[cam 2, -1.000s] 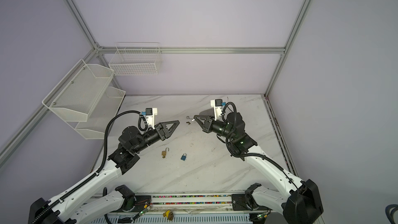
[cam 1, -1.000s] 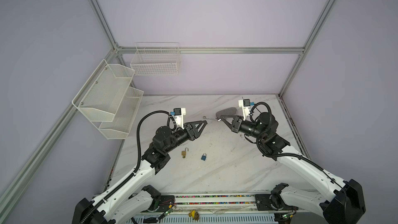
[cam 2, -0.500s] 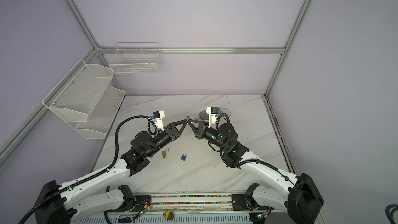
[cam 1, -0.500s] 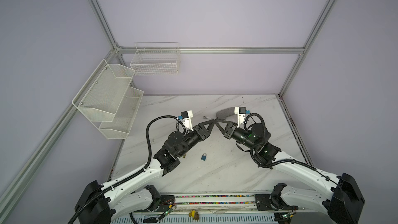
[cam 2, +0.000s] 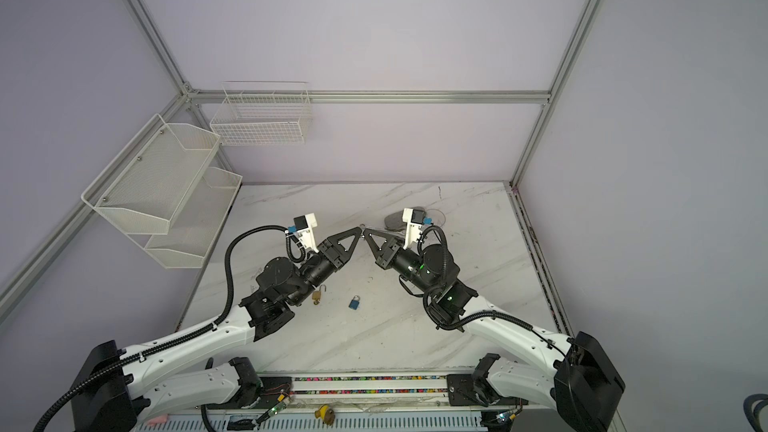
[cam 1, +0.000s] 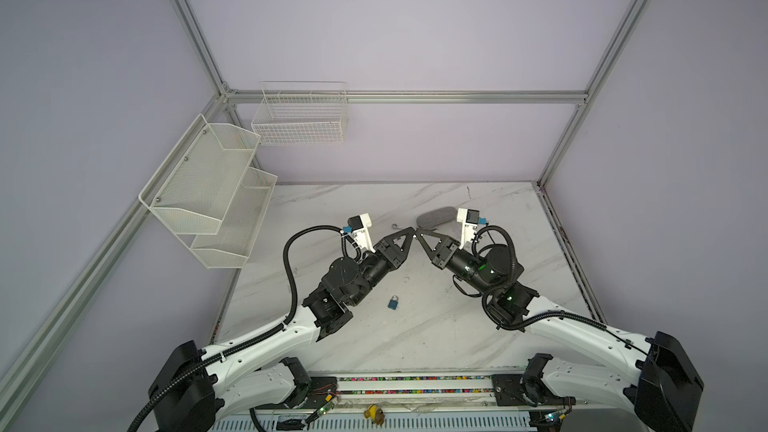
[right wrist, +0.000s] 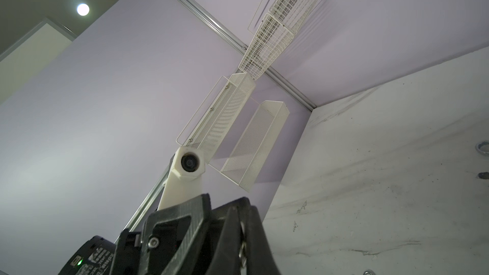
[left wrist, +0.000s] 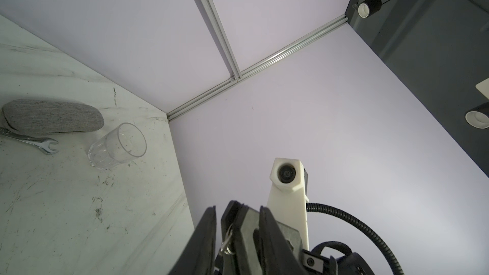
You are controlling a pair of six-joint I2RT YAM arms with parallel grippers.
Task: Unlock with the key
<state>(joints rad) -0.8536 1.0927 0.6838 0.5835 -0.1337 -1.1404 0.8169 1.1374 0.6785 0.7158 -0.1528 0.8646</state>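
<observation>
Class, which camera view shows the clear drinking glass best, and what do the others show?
The left wrist view: the glass sits whole and unobstructed on the marble table beside the grey case. In the top left view the right arm's camera mount hides nearly all of it; in the top right view its rim shows beside the mount. The right wrist view misses it entirely.

Table [cam 1: 415, 338] was white marble with grey veining. Blue padlock [cam 1: 393, 302] and brass padlock [cam 2: 317, 296] were noted. Case [left wrist: 53, 119] was flecked grey fabric. Glass [left wrist: 117, 145] was clear. Wrench [left wrist: 29, 142] and key ring [left wrist: 227, 244] were silver. Rack [cam 1: 208, 176] was white mesh, basket [cam 1: 299, 118] white wire grid, and walls [cam 1: 415, 35] plain lilac.
</observation>
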